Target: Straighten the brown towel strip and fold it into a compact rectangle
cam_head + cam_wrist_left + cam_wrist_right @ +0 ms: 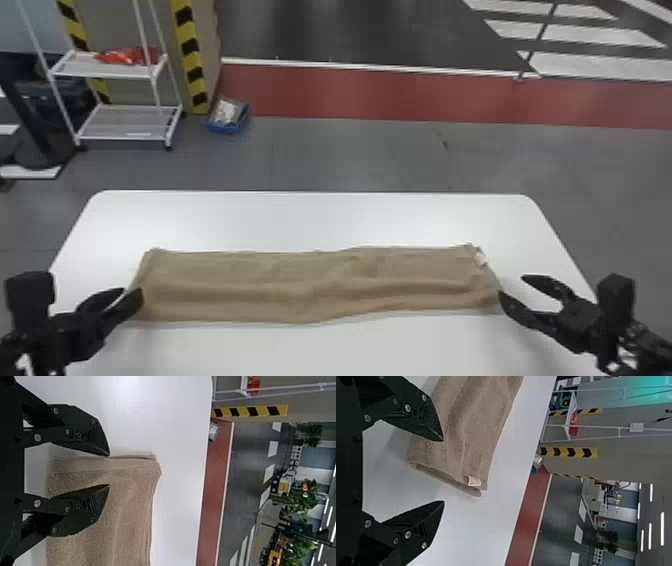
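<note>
Left gripper [133, 293] and right gripper [511, 286] parted at opposite ends of the brown towel strip [300, 285]

On my left, I have the fingers moderately spread, one above the strip, the other out by its end edge; I can't tell whether either touches cloth. In the head view they hide part of the near left corner.

Between the grippers, the strip lies on the white table [320, 220], long axis running left to right, roughly parallel to the far edge. The table's near side is cut off from my head view. Shallow creases run lengthwise.

At the strip's right end, by the far corner, is a small pale tag [481, 258]; I can't make out any writing. My right fingers stand wider, one over the cloth, one beyond its end.
</note>
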Available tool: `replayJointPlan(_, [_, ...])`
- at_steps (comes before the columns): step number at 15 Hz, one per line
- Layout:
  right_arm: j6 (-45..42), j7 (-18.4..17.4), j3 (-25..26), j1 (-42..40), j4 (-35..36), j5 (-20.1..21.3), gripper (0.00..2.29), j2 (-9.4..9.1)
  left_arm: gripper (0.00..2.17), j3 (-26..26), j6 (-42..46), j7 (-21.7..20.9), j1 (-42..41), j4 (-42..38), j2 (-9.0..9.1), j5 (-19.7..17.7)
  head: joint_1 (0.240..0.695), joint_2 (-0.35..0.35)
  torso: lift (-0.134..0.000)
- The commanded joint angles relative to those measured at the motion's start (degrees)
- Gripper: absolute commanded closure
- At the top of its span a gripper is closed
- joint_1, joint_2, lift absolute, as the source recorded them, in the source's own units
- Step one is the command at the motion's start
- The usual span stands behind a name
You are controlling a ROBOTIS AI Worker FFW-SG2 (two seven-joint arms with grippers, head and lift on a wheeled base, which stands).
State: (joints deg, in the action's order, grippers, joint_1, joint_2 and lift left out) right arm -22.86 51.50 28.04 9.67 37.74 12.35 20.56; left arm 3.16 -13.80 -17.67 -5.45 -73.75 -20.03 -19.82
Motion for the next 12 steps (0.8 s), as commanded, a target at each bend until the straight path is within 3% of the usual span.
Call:
replayJointPlan(1, [0.0, 0.0, 0.0, 0.0, 0.1, 0.0, 0.38, 0.09, 0.93, 0.0, -0.1, 0.0, 0.0, 0.0, -0.10, 0.7, 0.695, -0.109, 0.000])
replayJointPlan(3, [0.0, 0.0, -0.1, 0.0, 0.0, 0.0, 0.38, 0.09, 1.33, 0.0, -0.4, 0.0, -0.2, -0.2, -0.18, 0.5, 0.695, -0.108, 0.000])
replayJointPlan(6, [0.0, 0.0, 0.0, -0.1, -0.2, -0.1, 0.38, 0.27, 1.56, 0.2, -0.9, -0.1, -0.6, -1.0, -0.18, -0.3, 0.695, -0.108, 0.000])
replayJointPlan(12, [-0.7, 0.0, -0.1, -0.8, -0.5, -0.4, 0.38, 0.27, 1.56, 0.4, -2.0, -0.1, -1.3, -2.6, 0.08, -0.3, 0.695, -0.116, 0.000])
